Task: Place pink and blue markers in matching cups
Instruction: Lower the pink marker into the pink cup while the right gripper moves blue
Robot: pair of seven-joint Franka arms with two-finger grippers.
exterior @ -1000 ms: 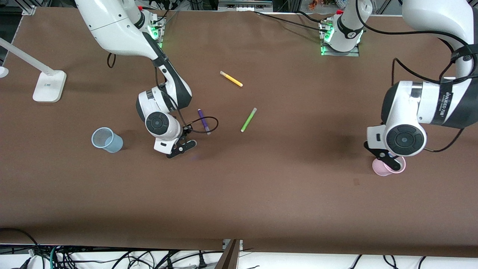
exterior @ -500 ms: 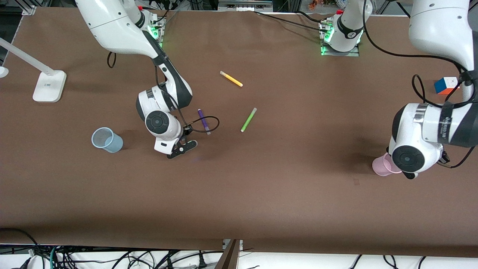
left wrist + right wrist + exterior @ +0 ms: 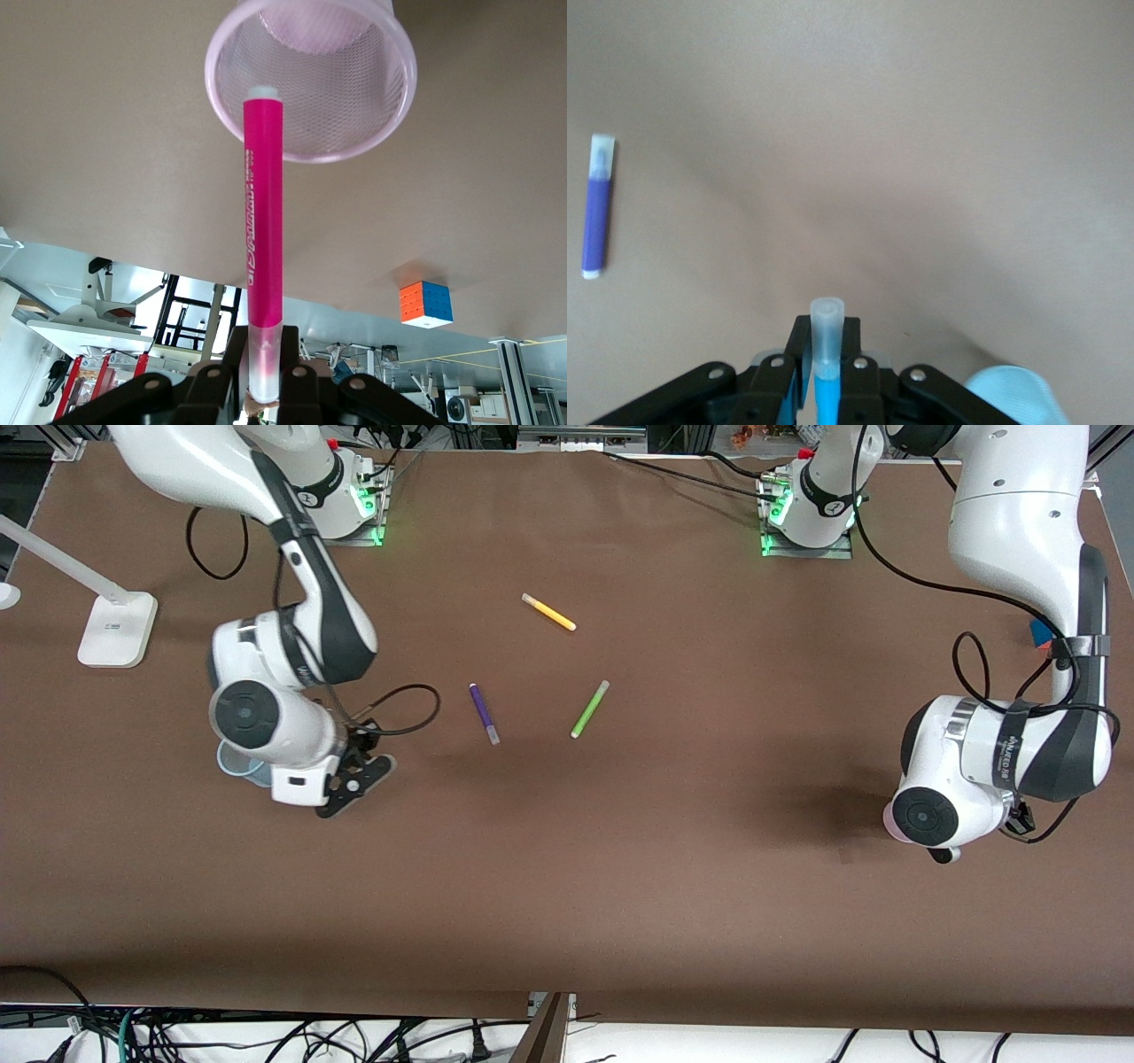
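The left pincer grips the pink marker by its cap end, poised over the pink cup at the left arm's end of the bench. The right pincer clamps the blue marker just beside the blue cup. Neither marker is in its cup yet; both drops remain.

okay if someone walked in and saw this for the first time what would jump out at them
Most striking is the pink marker held in the left gripper, its tip aimed at the mouth of the pink cup at the left arm's end of the table. At the right arm's end, the right gripper holds the blue marker near the blue cup. Purple, green and yellow markers lie loose mid-table.
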